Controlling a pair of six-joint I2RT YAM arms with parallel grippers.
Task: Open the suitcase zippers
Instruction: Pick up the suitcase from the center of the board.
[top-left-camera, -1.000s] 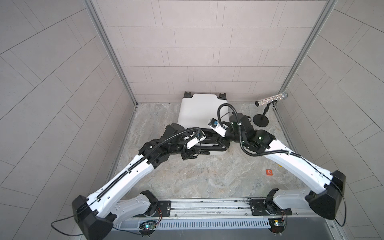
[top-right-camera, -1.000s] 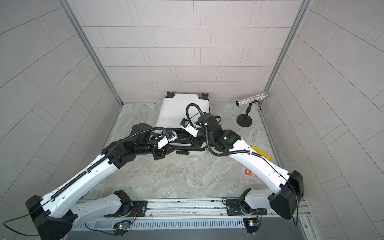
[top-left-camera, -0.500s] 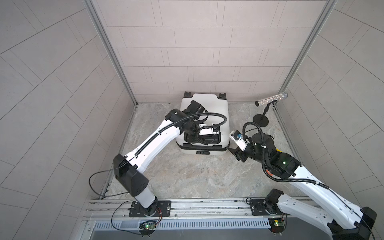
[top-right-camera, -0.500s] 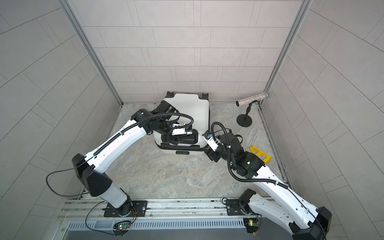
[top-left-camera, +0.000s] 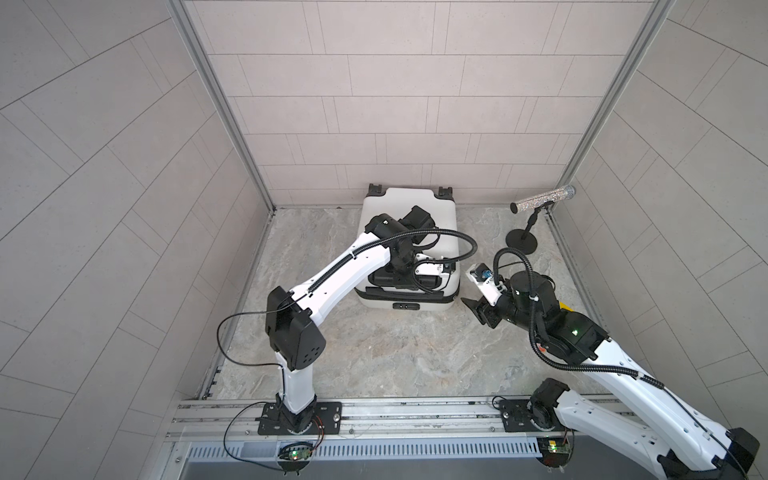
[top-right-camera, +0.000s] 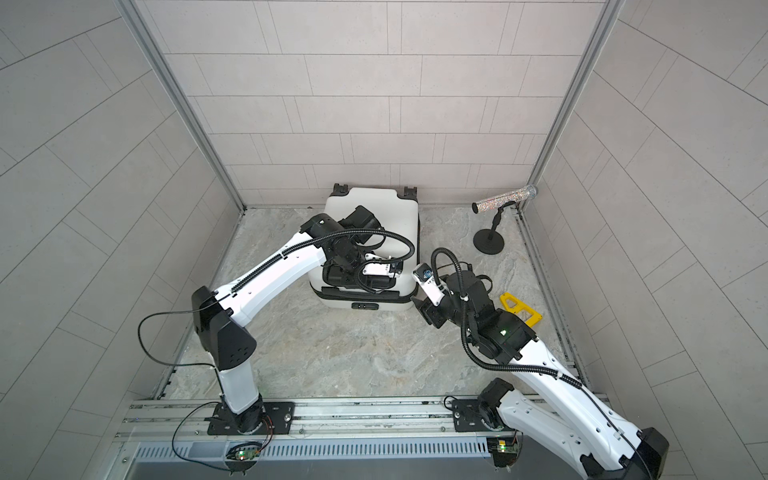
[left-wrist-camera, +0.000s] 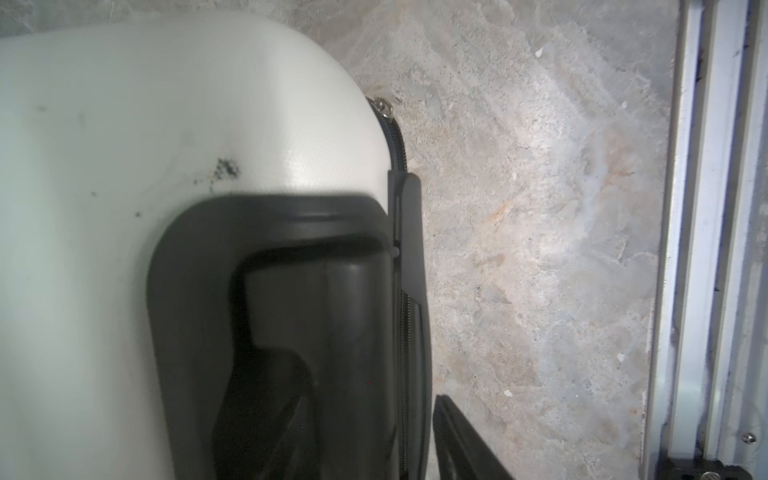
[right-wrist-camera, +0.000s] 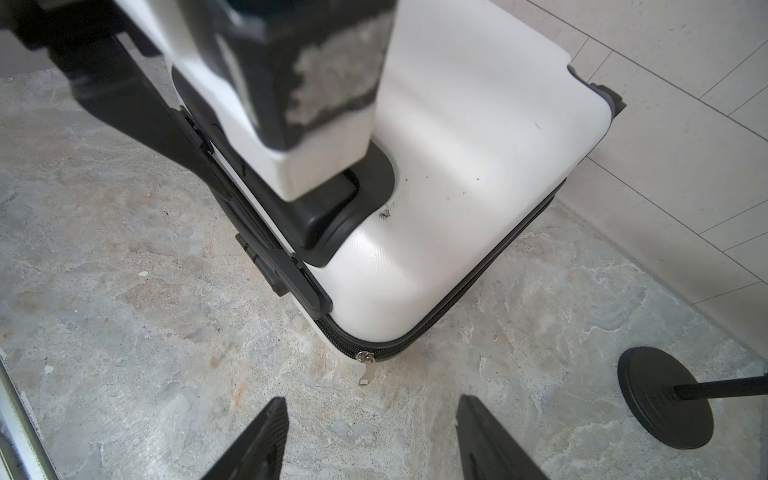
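Note:
The white suitcase (top-left-camera: 415, 199) (top-right-camera: 386, 208) lies flat against the back wall, wheels toward the wall. Its black zippers (right-wrist-camera: 457, 299) (left-wrist-camera: 398, 145) run round the middle seam, and a silver pull (right-wrist-camera: 365, 368) (left-wrist-camera: 385, 106) hangs at the front right corner. My left gripper (top-left-camera: 399, 282) (top-right-camera: 353, 282) (left-wrist-camera: 365, 382) reaches over the top and straddles the front rim by the black handle recess. One finger (left-wrist-camera: 457, 440) is outside the front wall, the other is dark against the recess. My right gripper (right-wrist-camera: 370, 401) (top-left-camera: 478, 309) (top-right-camera: 424, 307) stands open just short of the pull, nothing between its fingers.
A glittery tube on a black stand (top-left-camera: 540, 199) has its round base (right-wrist-camera: 665, 399) on the floor right of the case. A yellow piece (top-right-camera: 519, 309) lies behind my right wrist. Tiled walls close in on three sides; a metal rail (top-left-camera: 374, 415) runs along the front.
A second ago both grippers were low at the case's front. My left arm now reaches over the top to the front rim; my right arm has drawn back to the front right corner.

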